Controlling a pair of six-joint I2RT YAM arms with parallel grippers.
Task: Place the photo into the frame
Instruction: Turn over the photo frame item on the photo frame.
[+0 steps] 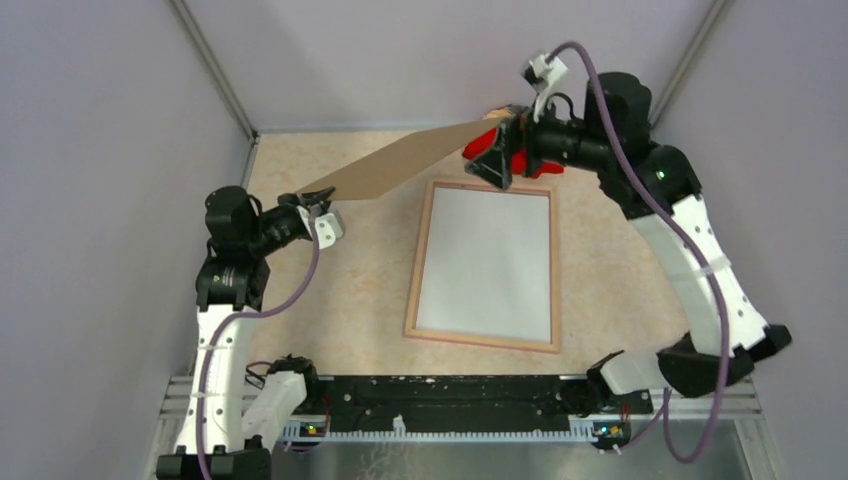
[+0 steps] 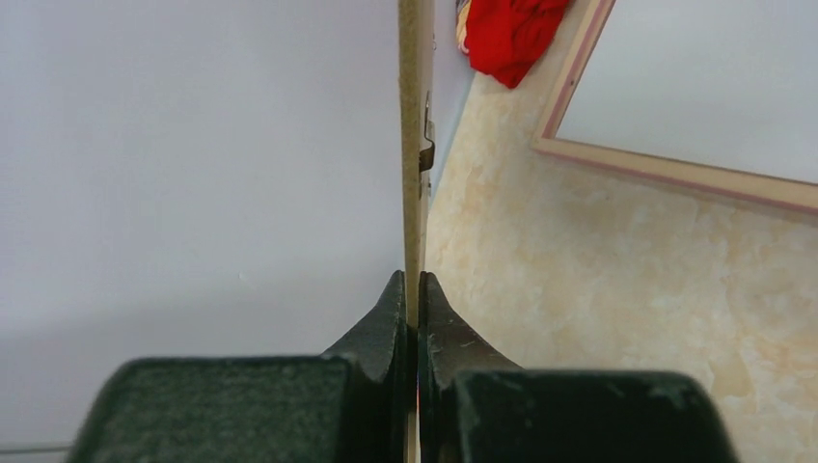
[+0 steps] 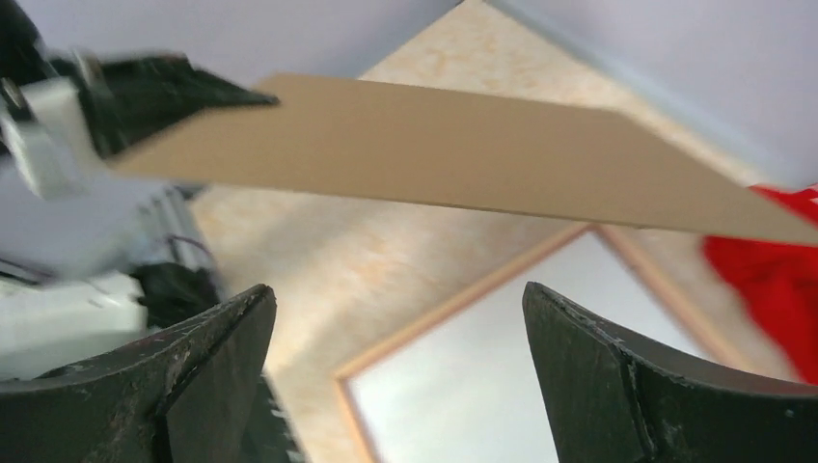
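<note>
The frame point(image 1: 420, 260) lies flat on the table, tan wood side up, and a plain white surface fills its opening. The photo's printed side is out of view. My left gripper point(image 1: 318, 205) is shut on the left end of a brown backing board point(image 1: 410, 160), which hangs tilted above the table's back left. In the left wrist view the fingertips point(image 2: 397, 309) pinch the board's thin edge point(image 2: 415, 116). My right gripper point(image 1: 500, 150) stands wide open by the board's far right end. In the right wrist view the board point(image 3: 463, 145) crosses beyond the gripper point(image 3: 397, 289), with nothing between the fingers.
A red cloth heap point(image 1: 483, 143) lies at the back, just past the frame's top right corner and under my right gripper. Grey walls close in the left, back and right. Bare beige table point(image 1: 360, 280) lies left of the frame.
</note>
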